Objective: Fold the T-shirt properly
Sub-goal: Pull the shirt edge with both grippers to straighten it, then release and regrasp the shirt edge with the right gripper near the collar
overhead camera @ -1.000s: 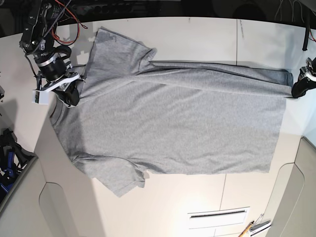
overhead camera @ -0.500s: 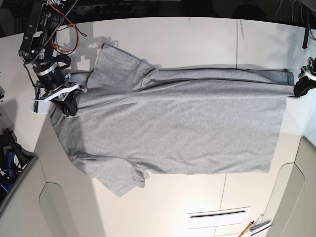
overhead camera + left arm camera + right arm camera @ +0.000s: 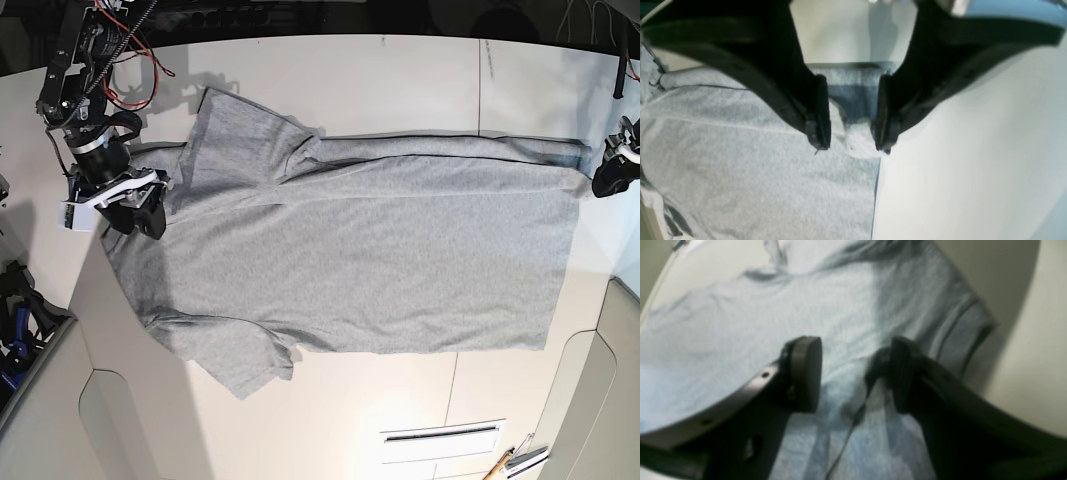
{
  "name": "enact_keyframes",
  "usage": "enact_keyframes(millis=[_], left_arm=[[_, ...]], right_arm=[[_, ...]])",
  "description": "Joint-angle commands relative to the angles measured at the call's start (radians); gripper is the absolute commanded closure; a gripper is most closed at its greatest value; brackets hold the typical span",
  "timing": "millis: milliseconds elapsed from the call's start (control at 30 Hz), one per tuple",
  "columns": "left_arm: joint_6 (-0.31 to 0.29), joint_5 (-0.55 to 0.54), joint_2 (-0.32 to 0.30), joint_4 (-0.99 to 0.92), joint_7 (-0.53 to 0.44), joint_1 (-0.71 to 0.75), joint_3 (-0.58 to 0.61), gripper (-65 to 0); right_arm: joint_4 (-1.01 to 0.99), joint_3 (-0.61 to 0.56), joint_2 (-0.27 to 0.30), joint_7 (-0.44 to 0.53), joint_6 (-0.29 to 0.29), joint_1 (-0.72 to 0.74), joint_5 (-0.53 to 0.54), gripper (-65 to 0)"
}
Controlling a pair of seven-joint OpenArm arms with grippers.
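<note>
The bench (image 3: 380, 70) is carrying the T-shirt (image 3: 360, 250) spread flat across the middle. Right gripper (image 3: 853, 376) at 9 o'clock and left gripper (image 3: 850, 130) at 3 are both hovering, fingers released. Pinching matching edges evenly should be helping.

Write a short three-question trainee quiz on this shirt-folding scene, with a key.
1. True or false: the T-shirt shows bold black lettering in the base view.
2. Which gripper is at the hem corner: A) left gripper B) right gripper?
3. Fill in: both grippers' jaws stand ____.

Key: 1 false, only plain grey shows; 2 A, the right gripper is at the collar end; 3 open, with cloth between the fingers but not clamped.
</note>
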Motion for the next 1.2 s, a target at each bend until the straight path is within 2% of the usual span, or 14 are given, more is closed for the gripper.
enact_keyframes(millis=[0, 167, 300, 500, 667, 933, 1167], left_arm=[[-0.009, -0.019, -0.027, 0.013, -0.021, -0.008, -0.009, -25.6], [-0.009, -0.019, -0.028, 0.013, -0.017, -0.008, -0.019, -25.6], [-0.009, -0.050, -0.027, 0.014, -0.005, -0.008, -0.023, -25.6], [-0.009, -0.177, -0.024, 0.014, 0.063, -0.008, -0.023, -25.6], [-0.009, -0.269, -0.008, 0.014, 0.122, -0.007, -0.023, -25.6], [-0.009, -0.285, 0.012, 0.014, 0.141, -0.007, -0.023, -25.6], [-0.009, -0.285, 0.012, 0.014, 0.145, -0.007, -0.023, -25.6]], right_arm=[[0.035, 0.025, 0.008, 0.007, 0.005, 0.013, 0.036, -32.3], [0.131, 0.142, 0.008, -0.143, 0.012, -0.025, 0.168, -32.1], [0.195, 0.182, 0.008, -0.153, 0.028, -0.156, 0.261, -32.1], [0.187, 0.153, -0.018, -0.180, 0.054, -0.343, 0.371, -32.1], [0.143, 0.074, -0.023, -0.178, 0.054, -0.372, 0.372, -32.1], [0.068, -0.120, -0.042, -0.170, 0.053, -0.338, 0.305, -32.1], [0.066, -0.182, -0.083, -0.171, 0.050, -0.336, 0.301, -32.1]])
